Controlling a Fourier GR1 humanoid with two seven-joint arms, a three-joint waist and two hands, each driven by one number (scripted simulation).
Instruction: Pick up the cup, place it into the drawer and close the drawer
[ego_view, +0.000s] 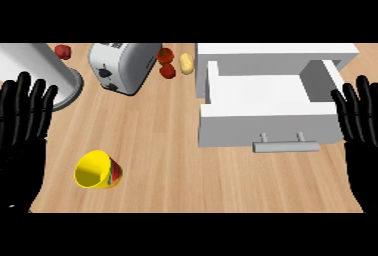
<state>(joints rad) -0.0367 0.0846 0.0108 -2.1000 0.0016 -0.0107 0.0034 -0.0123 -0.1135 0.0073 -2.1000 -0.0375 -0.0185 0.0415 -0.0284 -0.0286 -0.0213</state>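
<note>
A yellow cup (94, 170) stands upright on the wooden counter at the lower left, its mouth facing up, with red and green marks on its outside. A white drawer (258, 116) stands pulled out at the right, its inside bare, a grey handle (286, 146) on its front. My left hand (23, 117) rests open at the left edge, fingers up, above and left of the cup. My right hand (358, 117) rests open at the right edge, beside the drawer's right wall. Neither hand touches anything.
A silver toaster (122, 65) stands at the back centre-left. A large grey round vessel (33, 70) sits at the back left. Red vegetables (166, 62) and a yellowish one (187, 63) lie between toaster and drawer cabinet; another red one (63, 51) lies behind the vessel.
</note>
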